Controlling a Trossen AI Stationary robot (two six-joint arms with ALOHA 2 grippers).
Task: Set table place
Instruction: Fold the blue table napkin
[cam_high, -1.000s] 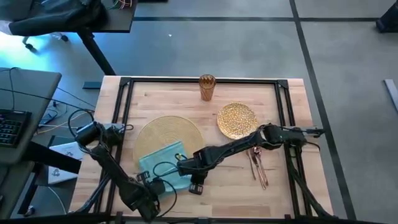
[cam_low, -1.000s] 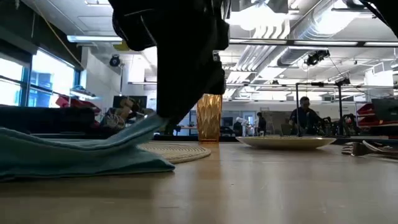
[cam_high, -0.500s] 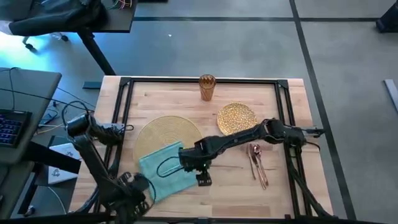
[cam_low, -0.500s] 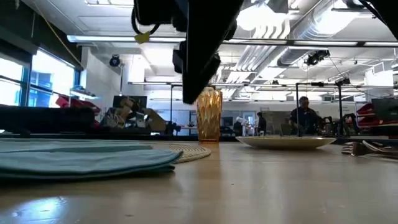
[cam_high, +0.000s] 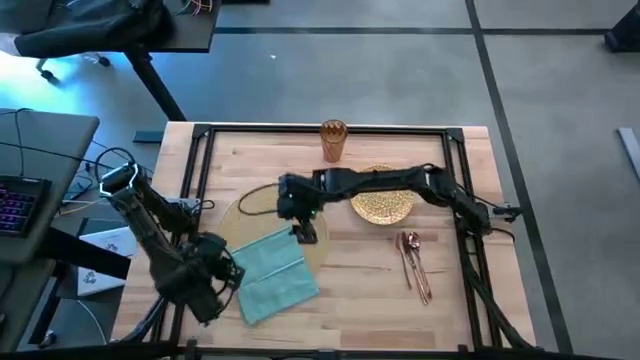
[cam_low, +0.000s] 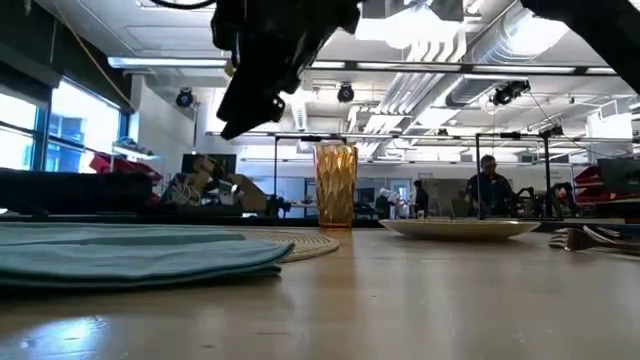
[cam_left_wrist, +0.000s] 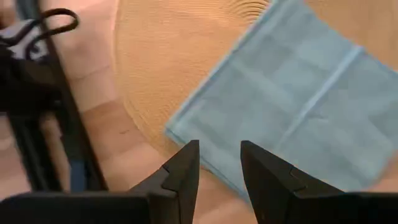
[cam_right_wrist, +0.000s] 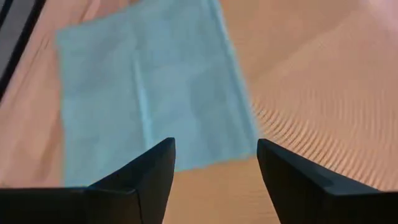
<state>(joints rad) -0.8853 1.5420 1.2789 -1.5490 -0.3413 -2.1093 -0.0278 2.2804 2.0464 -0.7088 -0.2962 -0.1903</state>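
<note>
Low view, light-wood table (cam_low: 400, 300), workshop room behind, person (cam_low: 489, 185) standing

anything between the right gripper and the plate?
Nothing visible. The right gripper hangs open over the placemat; the gold plate sits off to the right-arm side, with only bare table between. The napkin lies on the other side.

Napkin (cam_high: 272, 277) overlapping placemat (cam_high: 262, 210) (plate (cam_high: 383, 197) right), cup (cam_high: 333, 140) behind.

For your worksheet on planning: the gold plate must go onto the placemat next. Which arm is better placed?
Likely the right: its open hand hovers over the placemat, beside the gold plate. The left hand sits farther off, by the napkin.
</note>
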